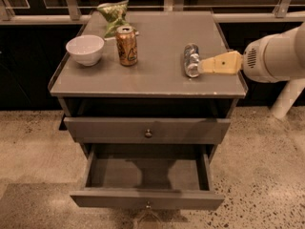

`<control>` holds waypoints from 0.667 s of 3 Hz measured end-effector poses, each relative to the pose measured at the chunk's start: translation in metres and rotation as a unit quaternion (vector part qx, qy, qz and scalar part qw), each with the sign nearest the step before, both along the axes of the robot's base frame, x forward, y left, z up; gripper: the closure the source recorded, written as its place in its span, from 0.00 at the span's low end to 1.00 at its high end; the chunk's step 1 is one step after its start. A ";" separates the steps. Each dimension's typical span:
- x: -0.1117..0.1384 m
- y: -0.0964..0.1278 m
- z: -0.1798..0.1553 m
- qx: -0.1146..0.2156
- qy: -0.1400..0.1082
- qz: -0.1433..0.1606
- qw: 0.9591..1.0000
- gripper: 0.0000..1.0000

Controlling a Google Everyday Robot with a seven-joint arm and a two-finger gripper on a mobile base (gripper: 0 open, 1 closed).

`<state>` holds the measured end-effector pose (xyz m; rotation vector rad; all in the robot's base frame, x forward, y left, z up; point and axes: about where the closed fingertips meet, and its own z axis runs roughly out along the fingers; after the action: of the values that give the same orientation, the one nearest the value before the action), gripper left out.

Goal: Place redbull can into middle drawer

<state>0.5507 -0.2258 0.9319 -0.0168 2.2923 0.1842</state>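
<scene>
Silvery and slim, the redbull can (pixel 191 59) lies on its side on the right part of the worktop (pixel 152 78), not yet lifted, so the main part of the job is ahead of me. My hand (pixel 204 66) reaches in from the right above the worktop, its tip right at the can's near end; from this angle I cannot tell whether it touches the can, nor whether it is spread or pressed together, so I would not count the can as grasped. Below, the middle drawer (pixel 109 199) is pulled well out, its flat grey floor bare and ready to receive the can; that step looks done. The drawer above it (pixel 190 130) sits nearly closed. What is left, as I judge it: secure the can, raise it off the worktop, carry it forward past the front edge and down, and let it go inside the open drawer. Further left on the worktop stand a copper-orange can (pixel 127 45) and a white bowl (pixel 85 49), with a green bag (pixel 113 15) behind them, all well apart from my hand.
</scene>
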 end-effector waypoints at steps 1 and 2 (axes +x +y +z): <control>0.000 0.001 0.000 0.000 0.000 0.000 1.000 0.00; -0.002 -0.008 0.000 -0.008 -0.005 -0.022 1.000 0.00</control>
<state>0.5488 -0.2335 0.9322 0.0242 2.2827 0.1419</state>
